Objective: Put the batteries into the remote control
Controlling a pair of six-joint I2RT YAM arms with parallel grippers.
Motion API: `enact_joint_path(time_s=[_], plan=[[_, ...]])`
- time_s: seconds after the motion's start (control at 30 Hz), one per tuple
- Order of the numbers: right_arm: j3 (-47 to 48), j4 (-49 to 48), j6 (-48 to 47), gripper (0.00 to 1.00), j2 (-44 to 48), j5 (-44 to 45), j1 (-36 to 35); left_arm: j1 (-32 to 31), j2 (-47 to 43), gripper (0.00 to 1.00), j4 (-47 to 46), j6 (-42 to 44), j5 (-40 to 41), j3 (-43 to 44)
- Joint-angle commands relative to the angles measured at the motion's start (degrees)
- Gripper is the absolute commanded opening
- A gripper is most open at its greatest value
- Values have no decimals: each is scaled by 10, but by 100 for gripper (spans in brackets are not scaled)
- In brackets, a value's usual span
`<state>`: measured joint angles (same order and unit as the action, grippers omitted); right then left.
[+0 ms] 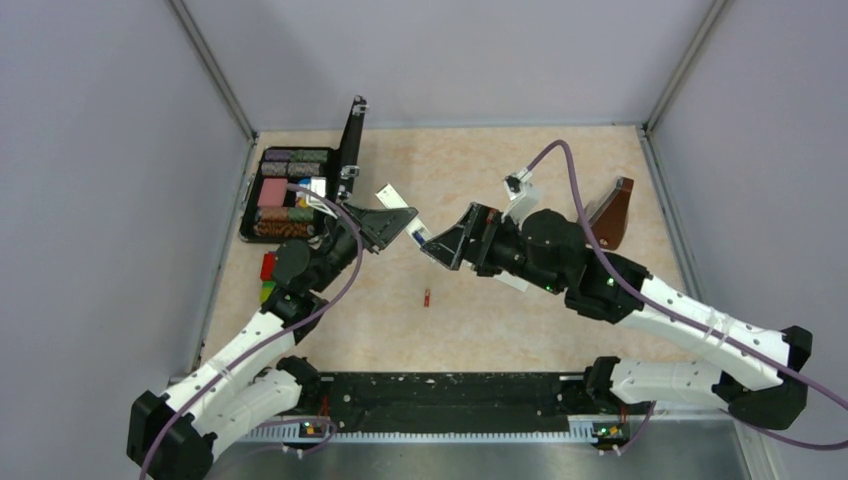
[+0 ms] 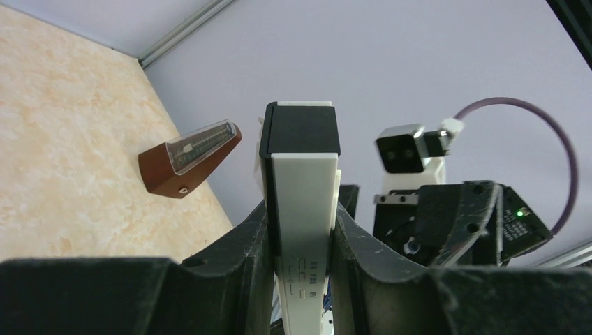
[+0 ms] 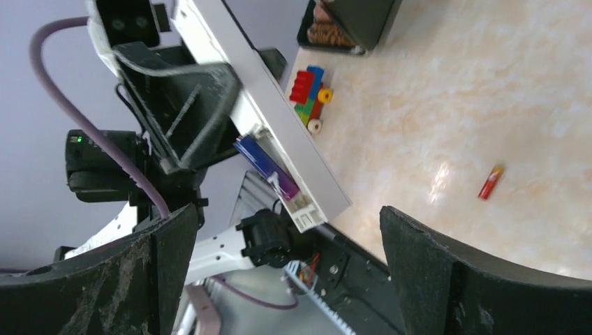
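Grey walls (image 1: 450,60) on three sides, with a pale marbled surface (image 1: 520,330) below. The left end effector (image 2: 301,234) is clamped on the remote control (image 2: 304,185), holding it tilted in the air between the two arms. In the right wrist view the remote's back is open at one end and the dark purple battery (image 3: 265,162) lies in it; I cannot tell whether it is fully seated. The right end effector (image 1: 447,237) is spread wide and empty, just beside that end of the remote. The reddish battery (image 1: 427,297) lies alone on the surface, apart from both arms and touched by nothing. Judgement: about halfway, with one cell in and one left to fetch and insert. A white cover lies on the surface, partly under the right arm, but any closing step is unclear.
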<state>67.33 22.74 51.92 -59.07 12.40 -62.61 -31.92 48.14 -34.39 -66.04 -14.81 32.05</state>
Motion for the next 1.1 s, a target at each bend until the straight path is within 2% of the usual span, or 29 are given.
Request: enact_joint_path(time_s=[0.0, 0.2, 0.63, 0.8, 0.93, 1.07], plan=[[-30, -84, 134, 99, -9, -57, 10, 0, -13, 0, -66, 14, 18, -2], [-48, -156, 166, 99, -22, -60, 18, 1, -14, 0, -68, 15, 18, -7], [-53, -173, 222, 97, -58, -113, 64, 1, -15, 0, -83, 11, 7, -15], [-62, -182, 223, 90, -60, -119, 65, 0, -17, 0, -73, 10, 16, -13], [-70, -175, 232, 78, -59, -121, 68, 1, -17, 0, -70, 11, 14, -9], [-71, -173, 235, 73, -62, -121, 71, 1, -16, 0, -68, 15, 6, -5]])
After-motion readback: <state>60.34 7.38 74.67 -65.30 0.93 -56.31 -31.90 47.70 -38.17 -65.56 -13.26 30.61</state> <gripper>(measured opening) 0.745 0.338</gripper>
